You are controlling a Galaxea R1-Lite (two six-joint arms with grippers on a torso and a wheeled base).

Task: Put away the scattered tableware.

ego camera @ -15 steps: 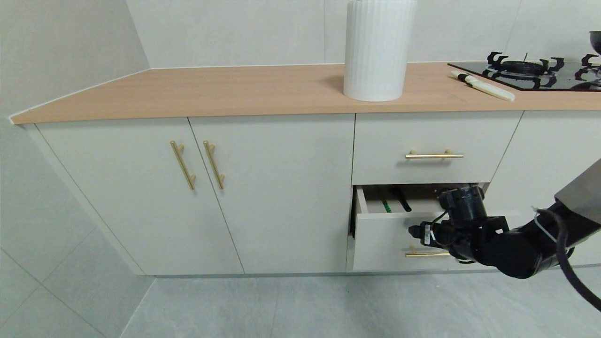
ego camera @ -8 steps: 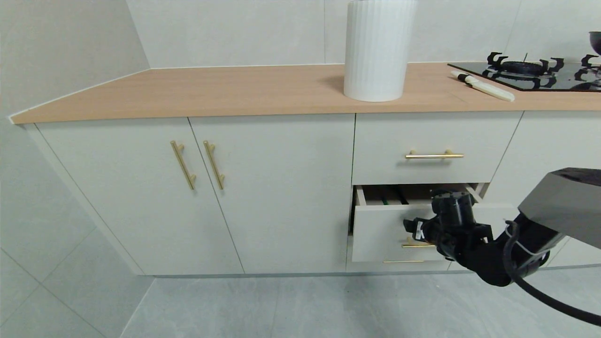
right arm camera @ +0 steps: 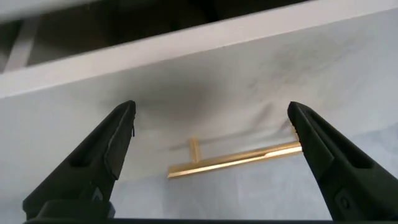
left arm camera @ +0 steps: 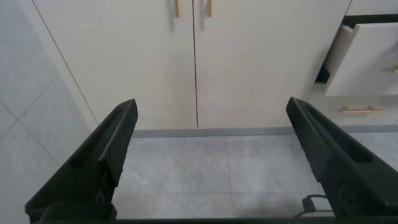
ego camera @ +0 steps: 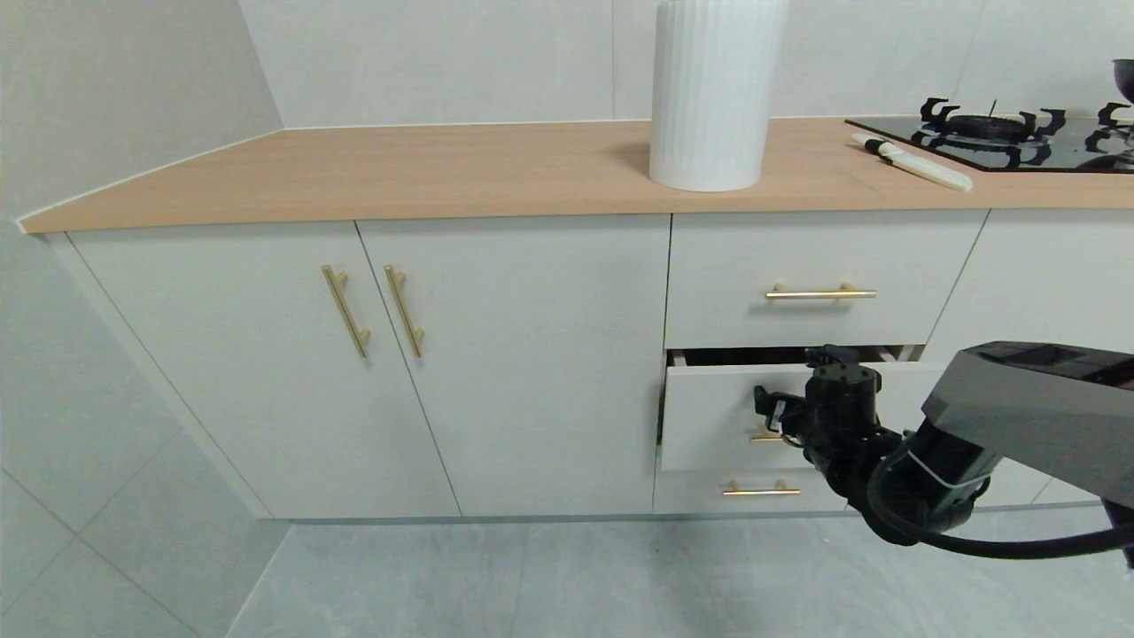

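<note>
The middle drawer (ego camera: 718,416) stands a narrow gap out from the cabinet, its inside hidden in shadow. My right gripper (ego camera: 772,415) is against the drawer front next to its gold handle (ego camera: 764,436). In the right wrist view the gripper (right arm camera: 211,115) is open, the drawer front (right arm camera: 261,74) close ahead and the gold handle (right arm camera: 239,160) between the two fingers (right arm camera: 109,155). A cream-handled knife (ego camera: 912,162) lies on the wooden counter (ego camera: 399,173) beside the hob. My left gripper (left arm camera: 211,109) hangs open over the grey floor (left arm camera: 199,168), holding nothing.
A tall white ribbed container (ego camera: 713,93) stands on the counter. A black gas hob (ego camera: 1001,135) is at the far right. A shut top drawer (ego camera: 819,275) and a low bottom drawer (ego camera: 760,488) flank the middle one. Two cupboard doors (ego camera: 381,354) are shut at left.
The right arm has moved toward the cabinet, pushing the middle drawer in. The drawer's opening has shrunk to a narrow gap, and the items inside no longer show.
</note>
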